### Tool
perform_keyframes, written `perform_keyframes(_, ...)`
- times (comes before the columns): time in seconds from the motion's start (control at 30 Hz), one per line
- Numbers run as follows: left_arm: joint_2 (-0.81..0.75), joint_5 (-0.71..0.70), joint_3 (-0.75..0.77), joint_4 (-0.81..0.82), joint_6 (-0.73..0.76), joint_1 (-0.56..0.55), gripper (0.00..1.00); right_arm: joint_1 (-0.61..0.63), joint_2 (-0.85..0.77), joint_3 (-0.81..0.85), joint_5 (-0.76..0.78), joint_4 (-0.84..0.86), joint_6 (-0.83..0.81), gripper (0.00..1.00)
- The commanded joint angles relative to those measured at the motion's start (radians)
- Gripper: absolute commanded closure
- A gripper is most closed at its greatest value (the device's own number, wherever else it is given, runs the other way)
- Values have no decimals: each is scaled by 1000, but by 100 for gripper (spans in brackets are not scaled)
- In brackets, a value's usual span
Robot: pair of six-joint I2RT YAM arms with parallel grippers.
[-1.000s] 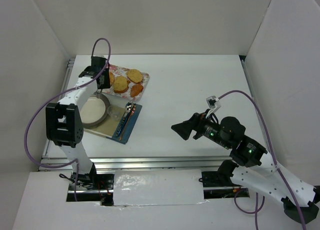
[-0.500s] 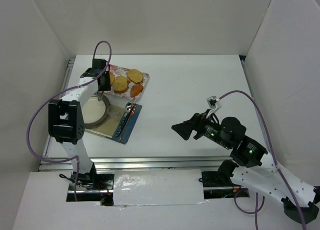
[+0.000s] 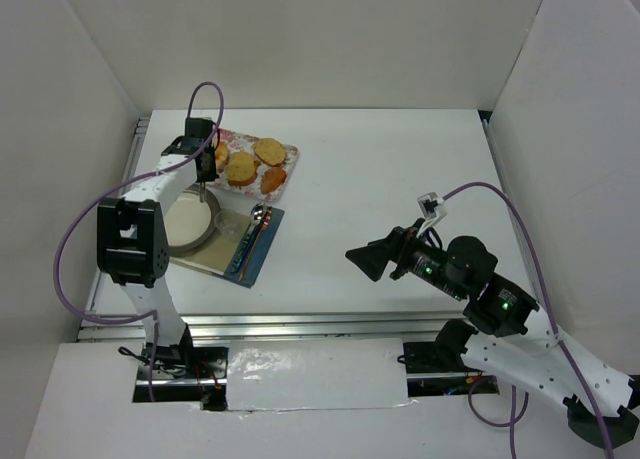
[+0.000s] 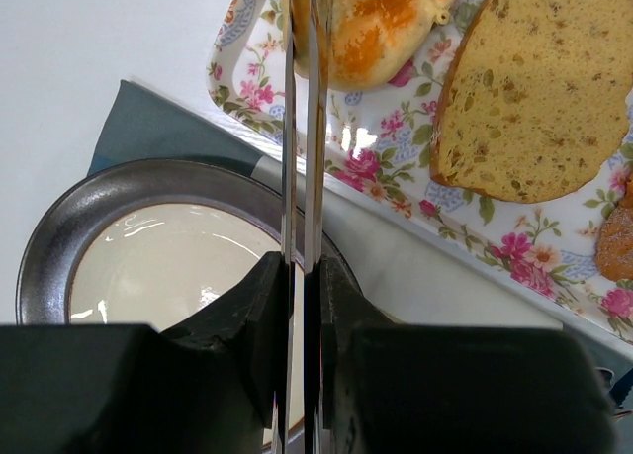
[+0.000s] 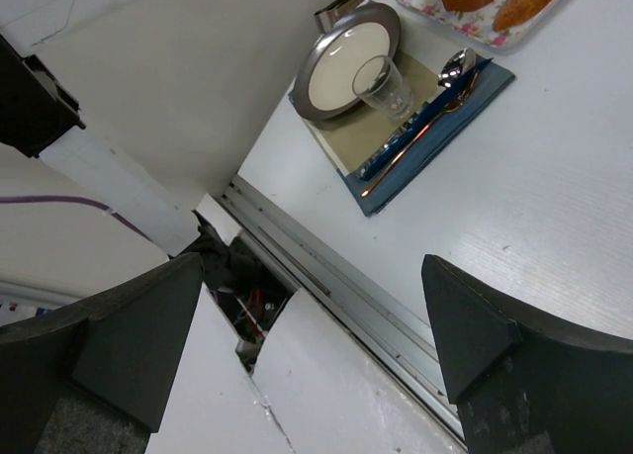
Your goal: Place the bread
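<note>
The fingers point(image 4: 259, 296) of the left gripper point(image 4: 302, 19) are seen in the left wrist view pressed almost together, with only a sliver of a gap between the two thin blades. Their tips lie over the left edge of the bread point(image 4: 381, 29), which rests on the flowered tray point(image 4: 396, 162) beside a seeded slice point(image 4: 534, 98). Whether the bun's edge is actually pinched cannot be told, as the tips run out of the picture. A dark-rimmed plate point(image 4: 45, 256) lies just below, near the tray.

In the right wrist view the right gripper point(image 5: 312, 286) is shown spread wide with nothing between its fingers, well apart from the plate point(image 5: 315, 78), a glass point(image 5: 381, 88) and a spoon point(image 5: 457, 68).

From above, the left gripper point(image 3: 208, 164) is placed at the tray's near-left end, hiding part of the bread, while the right gripper point(image 3: 362, 259) hangs over the bare table point(image 3: 400, 179).

The step in hand is judged to be the grasp of the bread. A straight lift is called for next, so that the hold can be proved before the bun is carried the short way across to the plate.
</note>
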Motion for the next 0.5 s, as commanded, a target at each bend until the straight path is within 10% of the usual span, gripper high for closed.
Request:
perform_keyframes(0.0, -60, -19, -4, 48, -20, 4, 93, 6, -2, -2, 9, 40, 1, 0)
perform_keyframes(0.47, -231, -190, 67, -141, -166, -55, 100, 5, -7, 3, 12, 35, -2, 0)
